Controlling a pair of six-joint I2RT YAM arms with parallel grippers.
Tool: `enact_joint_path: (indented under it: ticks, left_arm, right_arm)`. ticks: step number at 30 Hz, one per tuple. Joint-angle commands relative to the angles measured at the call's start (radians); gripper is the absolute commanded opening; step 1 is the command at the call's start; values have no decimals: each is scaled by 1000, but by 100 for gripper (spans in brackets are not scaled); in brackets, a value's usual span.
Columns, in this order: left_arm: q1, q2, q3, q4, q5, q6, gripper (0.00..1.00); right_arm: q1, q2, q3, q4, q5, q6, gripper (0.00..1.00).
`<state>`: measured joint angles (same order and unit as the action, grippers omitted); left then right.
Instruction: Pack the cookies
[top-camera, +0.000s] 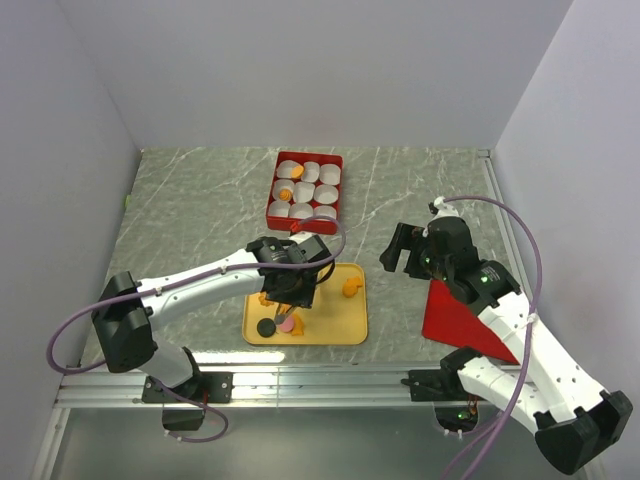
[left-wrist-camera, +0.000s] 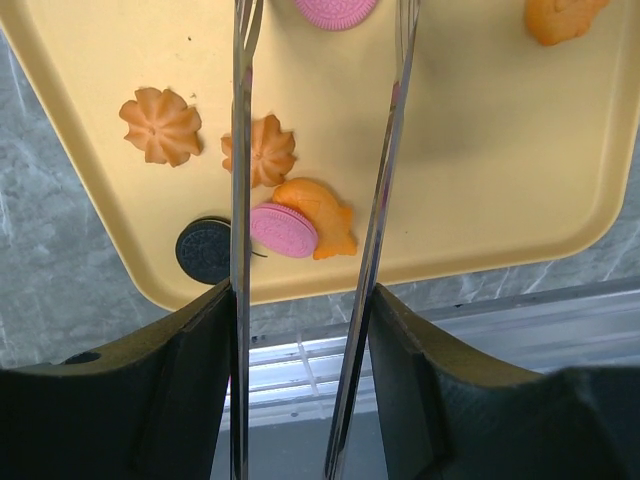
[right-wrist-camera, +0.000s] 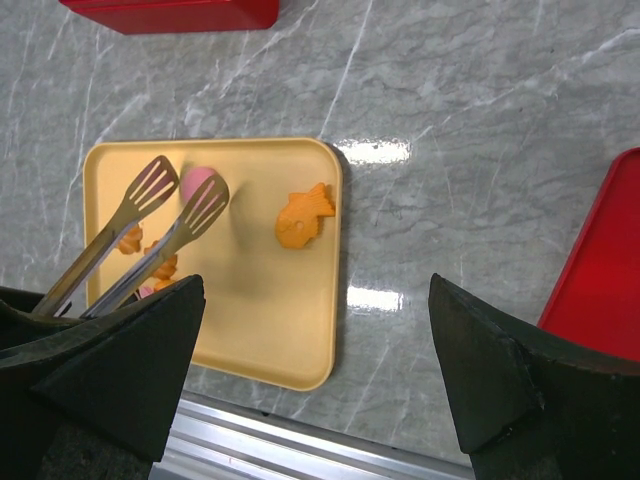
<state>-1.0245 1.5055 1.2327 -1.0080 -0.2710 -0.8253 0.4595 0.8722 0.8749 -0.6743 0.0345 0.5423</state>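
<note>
Here, left gripper (left-wrist-camera: 305, 330) tight on tongs (left-wrist-camera: 240, 150) above cookies (left-wrist-camera: 285, 230); right gripper (right-wrist-camera: 316, 285) wide apart

Marble table (top-camera: 200, 200), yellow tray (top-camera: 335, 320), red box (top-camera: 272, 195), lid (top-camera: 452, 315)

"A kitchen, is it?"

"No, a robotics lab, some kind of test cell. Take the yellow tray (top-camera: 335, 325): plain white panels (top-camera: 320, 70) box it in behind and on both sides."

"And the stone under it?"

"A marble-look tabletop (top-camera: 190, 210). Just in front of the tray runs an aluminium rail (top-camera: 320, 385) with two robot arms bolted to it. The left arm (top-camera: 200, 285) reaches over the tray, the right arm (top-camera: 510, 330) is off to its right, and purple cables (top-camera: 70, 330) loop from both."

"There are cookies (left-wrist-camera: 160, 125) on the tray, though."

"Yes, but everything round it is rig."
</note>
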Motion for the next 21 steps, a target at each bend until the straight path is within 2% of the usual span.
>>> enact_joint_path:
  ticks: [1, 8, 15, 21]
  left_arm:
    - [-6, -1, 25, -3, -36, -17, 58]
    - [-8, 9, 19, 6, -27, -12, 43]
    - [-8, -2, 79, -62, -57, -12, 41]
    - [4, 22, 275, -150, -154, 38, 43]
  right_arm:
    - [-1, -27, -7, 4, 30, 7, 100]
    - [-1, -22, -7, 2, 31, 8, 100]
    - [1, -19, -14, 10, 36, 8, 100]
    - [-1, -13, -25, 21, 41, 10, 100]
